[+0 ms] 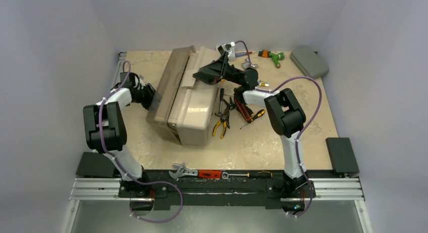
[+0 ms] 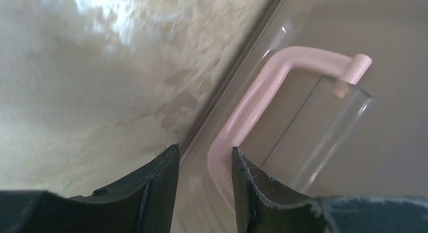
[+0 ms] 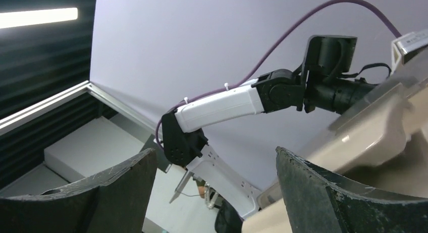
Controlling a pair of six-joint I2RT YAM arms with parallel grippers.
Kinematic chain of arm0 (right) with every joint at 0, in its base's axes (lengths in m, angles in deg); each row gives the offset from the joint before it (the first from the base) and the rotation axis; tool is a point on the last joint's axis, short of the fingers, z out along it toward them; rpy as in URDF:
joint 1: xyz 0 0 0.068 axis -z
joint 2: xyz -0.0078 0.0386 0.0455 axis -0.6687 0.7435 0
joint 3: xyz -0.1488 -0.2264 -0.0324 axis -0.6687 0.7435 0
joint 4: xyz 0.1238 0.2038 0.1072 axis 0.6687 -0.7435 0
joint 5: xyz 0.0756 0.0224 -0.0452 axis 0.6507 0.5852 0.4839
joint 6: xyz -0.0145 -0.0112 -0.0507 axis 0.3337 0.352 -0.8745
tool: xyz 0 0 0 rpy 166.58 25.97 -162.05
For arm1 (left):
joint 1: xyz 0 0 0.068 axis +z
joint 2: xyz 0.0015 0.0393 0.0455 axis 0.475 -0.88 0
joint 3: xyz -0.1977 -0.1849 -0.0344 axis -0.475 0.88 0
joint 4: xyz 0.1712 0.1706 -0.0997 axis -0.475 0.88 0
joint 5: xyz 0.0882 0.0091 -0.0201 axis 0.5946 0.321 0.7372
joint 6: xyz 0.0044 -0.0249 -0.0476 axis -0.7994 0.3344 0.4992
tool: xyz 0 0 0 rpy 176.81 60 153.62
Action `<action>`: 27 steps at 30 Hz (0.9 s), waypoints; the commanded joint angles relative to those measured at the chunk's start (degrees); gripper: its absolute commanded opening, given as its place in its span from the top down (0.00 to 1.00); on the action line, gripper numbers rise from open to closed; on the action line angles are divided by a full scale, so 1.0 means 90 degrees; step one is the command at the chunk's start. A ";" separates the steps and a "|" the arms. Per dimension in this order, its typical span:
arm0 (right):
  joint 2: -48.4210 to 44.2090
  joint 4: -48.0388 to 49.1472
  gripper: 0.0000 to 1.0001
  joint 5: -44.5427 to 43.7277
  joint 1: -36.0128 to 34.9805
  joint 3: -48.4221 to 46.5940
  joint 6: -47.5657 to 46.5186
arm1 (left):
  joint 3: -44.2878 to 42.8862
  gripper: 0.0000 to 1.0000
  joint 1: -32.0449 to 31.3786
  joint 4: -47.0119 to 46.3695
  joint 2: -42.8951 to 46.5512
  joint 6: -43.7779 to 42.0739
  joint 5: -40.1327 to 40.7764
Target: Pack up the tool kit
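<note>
White arms (image 1: 291, 152), black joints and pincers (image 2: 204, 151) (image 3: 216, 153) (purple cables (image 1: 303, 77)).

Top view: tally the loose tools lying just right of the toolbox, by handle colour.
Yellow-handled pliers: 1
Black-handled tool: 1
Red-handled tool: 1
Yellow-and-black screwdriver: 1
Total: 4 visible; the right arm overhangs the pile and may hide more.
</note>
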 commanded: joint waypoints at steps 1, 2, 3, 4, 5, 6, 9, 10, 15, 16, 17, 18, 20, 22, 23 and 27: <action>0.0103 0.1065 0.15 0.0032 -0.0039 -0.0026 0.0030 | 0.0109 0.59 -0.0235 0.0751 0.0027 -0.0215 -0.0140; 0.0104 0.1066 0.15 0.0039 -0.0025 0.0016 0.0028 | 0.0109 0.59 -0.0228 0.0757 0.0049 -0.0215 -0.0133; 0.0090 0.1041 0.15 0.0049 -0.0028 0.0037 0.0017 | 0.0109 0.59 -0.0215 0.0756 0.0080 -0.0215 -0.0122; 0.0057 0.0996 0.15 0.0065 -0.0025 0.0059 0.0006 | 0.0109 0.59 -0.0206 0.0770 0.0108 -0.0214 -0.0103; 0.0009 0.0915 0.15 0.0097 -0.0013 0.0083 -0.0049 | 0.0108 0.60 -0.0201 0.0781 0.0141 -0.0206 -0.0085; -0.0056 0.0821 0.15 0.0128 -0.0012 0.0115 -0.0129 | 0.0101 0.60 -0.0198 0.0795 0.0180 -0.0210 -0.0066; -0.0292 0.0532 0.14 0.0206 0.0016 0.0216 -0.0404 | 0.0090 0.60 -0.0181 0.0829 0.0254 -0.0215 -0.0037; -0.0363 0.0405 0.14 0.0251 0.0030 0.0228 -0.0490 | 0.0085 0.60 -0.0187 0.0842 0.0271 -0.0210 -0.0039; -0.0849 -0.0509 0.13 0.0521 0.0108 0.0243 -0.1024 | 0.0063 0.59 -0.0153 0.0910 0.0412 -0.0215 -0.0032; -0.0986 -0.0762 0.12 0.0572 0.0128 0.0256 -0.1179 | 0.0053 0.60 -0.0152 0.0927 0.0452 -0.0220 -0.0034; -0.1169 -0.1061 0.12 0.0622 0.0157 0.0277 -0.1357 | 0.0042 0.60 -0.0152 0.0942 0.0488 -0.0220 -0.0018; -0.1314 -0.1360 0.12 0.0668 0.0185 0.0301 -0.1559 | 0.0033 0.59 -0.0153 0.0969 0.0524 -0.0217 -0.0020; -0.1665 -0.2130 0.11 0.0741 0.0237 0.0356 -0.2085 | 0.0013 0.59 -0.0152 0.1002 0.0582 -0.0234 -0.0006; -0.2068 -0.3088 0.10 0.0751 0.0293 0.0392 -0.2790 | -0.0003 0.59 -0.0157 0.1028 0.0617 -0.0243 0.0006; -0.2270 -0.3686 0.09 0.0699 0.0314 0.0404 -0.3205 | -0.0007 0.59 -0.0157 0.1036 0.0626 -0.0236 0.0008; -0.3125 -0.7119 0.06 -0.0144 0.0378 0.0208 -0.5602 | -0.0018 0.60 -0.0153 0.1050 0.0687 -0.0247 -0.0002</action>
